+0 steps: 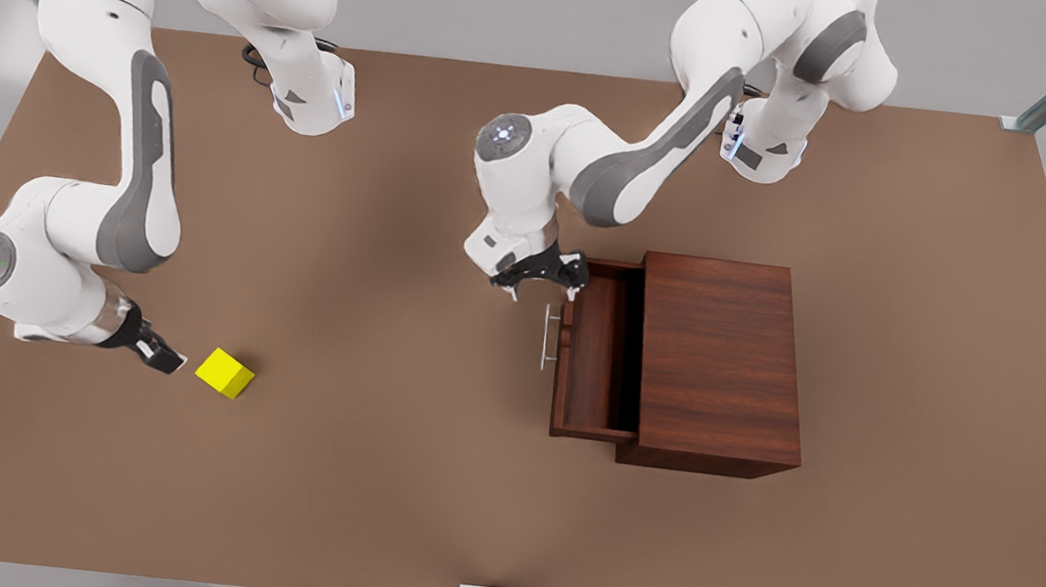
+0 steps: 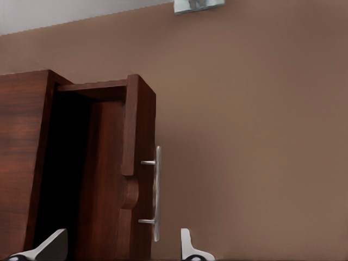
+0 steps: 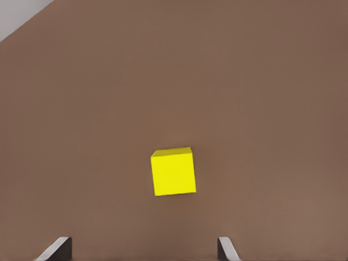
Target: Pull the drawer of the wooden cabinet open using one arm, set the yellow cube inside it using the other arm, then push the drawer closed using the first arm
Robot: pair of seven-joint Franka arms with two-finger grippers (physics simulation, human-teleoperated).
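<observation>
- Drawer (image 1: 597,356) pulled out of wooden cabinet (image 1: 717,360); left gripper (image 1: 544,281) fingers spread, empty, handle (image 2: 157,193) just ahead between them, untouched.
- Yellow cube (image 1: 225,373) on table (image 1: 384,475), just ahead of right gripper (image 1: 164,357); fingers spread, not touching.

The wooden cabinet (image 1: 720,360) stands on the brown table (image 1: 380,514) toward the front view's right, its drawer (image 1: 590,358) pulled out to the left with the silver handle (image 1: 545,337) in front. The left gripper (image 1: 544,279) hovers near the drawer's far corner, just beyond the handle's far end. On the front view's left, the right gripper (image 1: 166,357) sits just beside the yellow cube (image 1: 225,373), not touching it
</observation>
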